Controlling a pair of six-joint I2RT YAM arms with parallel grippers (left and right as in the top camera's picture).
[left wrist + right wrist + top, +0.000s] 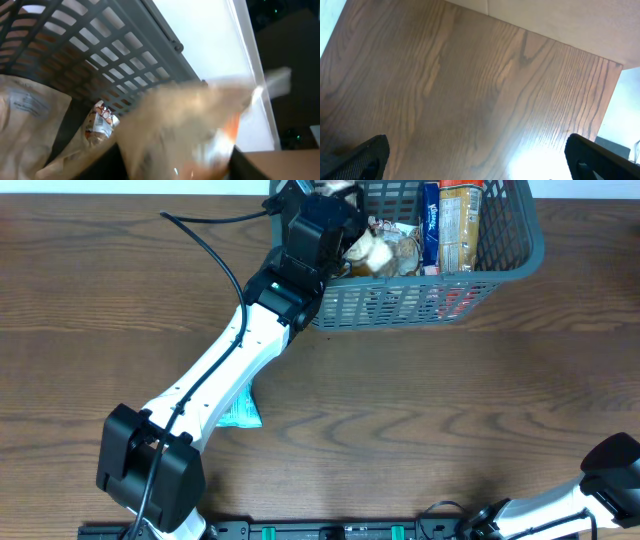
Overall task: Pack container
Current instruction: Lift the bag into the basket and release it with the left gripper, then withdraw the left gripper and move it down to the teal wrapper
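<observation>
The dark grey slotted container [535,242] stands at the table's far edge and holds several snack packets: a blue one [431,225], a tan one [460,218] and crumpled pale ones [388,250]. My left gripper [345,232] hangs over its left end. In the left wrist view the lattice wall [100,45] is sharp, while a beige and orange packet [190,125] is blurred between my spread fingers [175,170]. A pale packet [30,110] lies below on the container floor. My right gripper [477,155] is open and empty over bare wood.
A light blue packet [243,412] lies on the table, partly under my left arm. My right arm [610,465] sits at the near right corner. The table is dark wood.
</observation>
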